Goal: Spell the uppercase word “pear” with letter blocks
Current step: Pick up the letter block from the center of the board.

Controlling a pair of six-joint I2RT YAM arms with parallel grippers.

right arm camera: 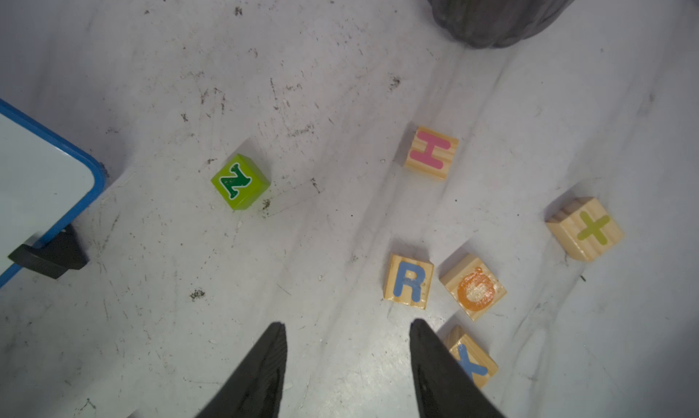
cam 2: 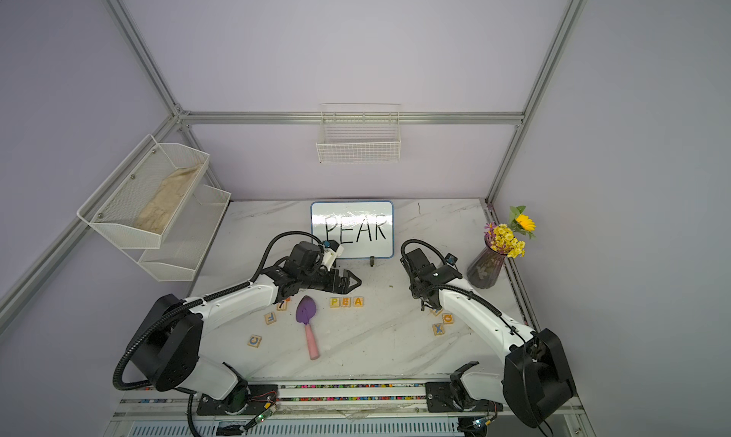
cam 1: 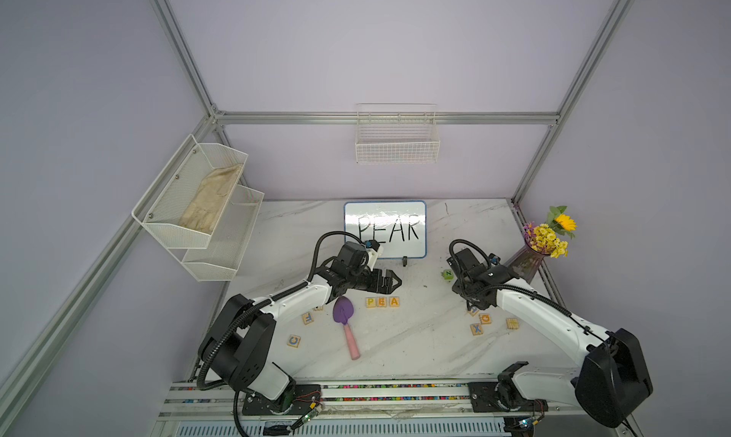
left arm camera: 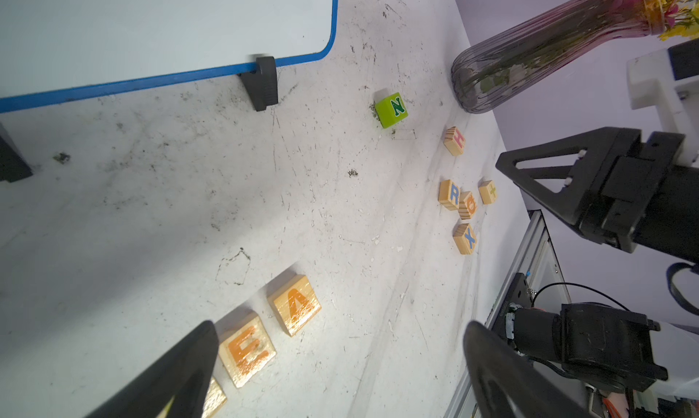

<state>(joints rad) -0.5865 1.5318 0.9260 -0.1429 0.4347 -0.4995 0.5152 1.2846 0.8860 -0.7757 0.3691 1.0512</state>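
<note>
P block (cam 1: 371, 302), E block (cam 1: 381, 301), A block (cam 1: 394, 301) in a row mid-tabletop (cam 1: 415, 344). R block (right arm camera: 408, 282) lies apart, just beside an orange-letter block (right arm camera: 473, 286). Right gripper (right arm camera: 346, 325) hovers near R, jaws partly spread, empty. Left gripper (left arm camera: 340, 329) is wide, empty, near the row.

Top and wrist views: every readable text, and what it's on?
"PEAR": whiteboard
"P": P block
"E": E block
"A": A block
"R": R block
"H": H block
"X": X block
"+": plus block
"N": green cube
"F": F block
"C": C block
"7": 7 block
Orange G or Q block: smudged, unclear.
</note>
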